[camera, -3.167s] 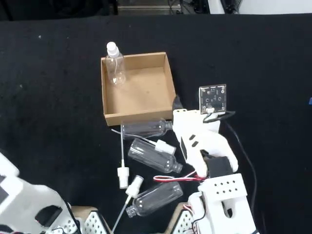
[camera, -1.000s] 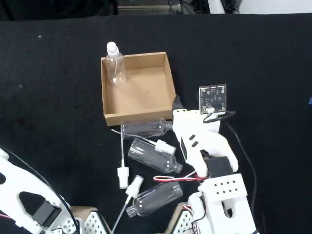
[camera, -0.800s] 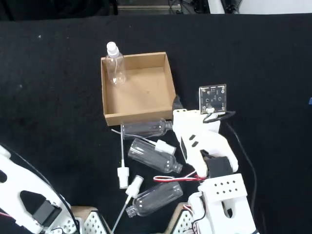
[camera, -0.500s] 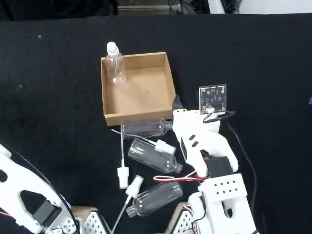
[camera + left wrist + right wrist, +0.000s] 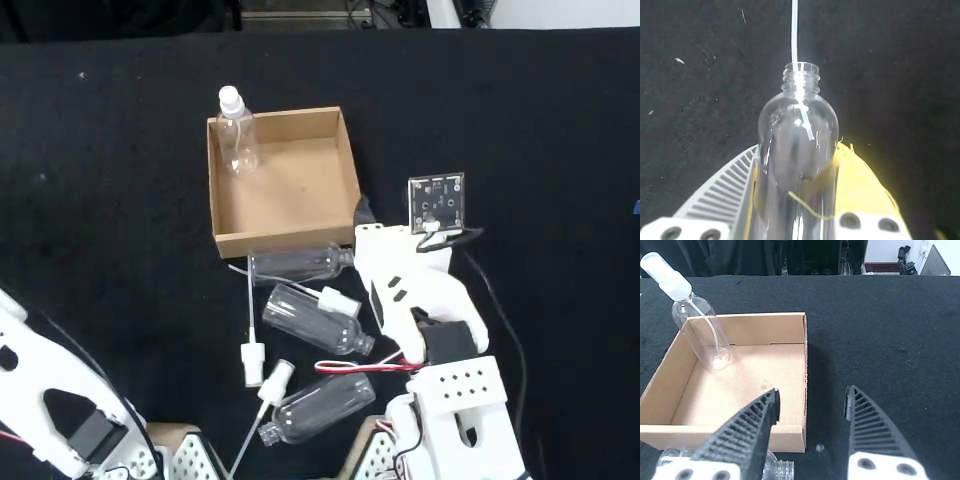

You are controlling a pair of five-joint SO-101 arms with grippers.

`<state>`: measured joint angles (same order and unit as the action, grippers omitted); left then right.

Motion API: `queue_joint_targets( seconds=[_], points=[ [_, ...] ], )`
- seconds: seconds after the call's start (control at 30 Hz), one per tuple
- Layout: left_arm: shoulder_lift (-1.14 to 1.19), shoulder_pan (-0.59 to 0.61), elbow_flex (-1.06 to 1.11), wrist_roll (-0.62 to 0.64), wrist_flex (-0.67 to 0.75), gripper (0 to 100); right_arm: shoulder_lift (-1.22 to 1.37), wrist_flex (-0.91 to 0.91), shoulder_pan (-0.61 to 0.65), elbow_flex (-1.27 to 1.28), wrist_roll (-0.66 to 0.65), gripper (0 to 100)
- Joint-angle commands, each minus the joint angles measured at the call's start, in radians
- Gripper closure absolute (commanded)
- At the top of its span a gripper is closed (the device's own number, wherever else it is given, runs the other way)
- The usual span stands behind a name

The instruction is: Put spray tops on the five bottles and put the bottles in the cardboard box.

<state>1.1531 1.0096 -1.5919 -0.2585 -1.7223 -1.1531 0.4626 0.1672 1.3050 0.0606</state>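
Scanning the cardboard box [image 5: 300, 195], you have one capped bottle [image 5: 236, 135] standing in its corner, four to go. Your right gripper [image 5: 810, 405] hangs spread beside it. Your left gripper [image 5: 797, 167] clamps an open-necked bottle [image 5: 797, 125]. Three bare bottles [image 5: 298, 265] and loose spray tops [image 5: 253, 360] lie nearby.
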Motion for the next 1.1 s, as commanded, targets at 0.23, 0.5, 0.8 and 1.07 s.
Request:
queue_joint_targets(
  seconds=[0.23,0.5,0.8,1.07],
  points=[
    [-0.035,0.004,-0.065,0.011,-0.035,97,-0.022,-0.021,0.011,-0.008,0.000,80.1],
    [-0.100,0.007,-0.059,0.081,-0.037,97,-0.022,-0.021,0.011,-0.008,0.000,80.1],
    [-0.161,0.007,-0.054,0.089,-0.037,97,-0.024,-0.021,0.011,-0.008,0.000,80.1],
    [-0.172,0.005,-0.065,0.091,-0.037,97,-0.024,-0.021,0.011,-0.008,0.000,80.1]
  ],
)
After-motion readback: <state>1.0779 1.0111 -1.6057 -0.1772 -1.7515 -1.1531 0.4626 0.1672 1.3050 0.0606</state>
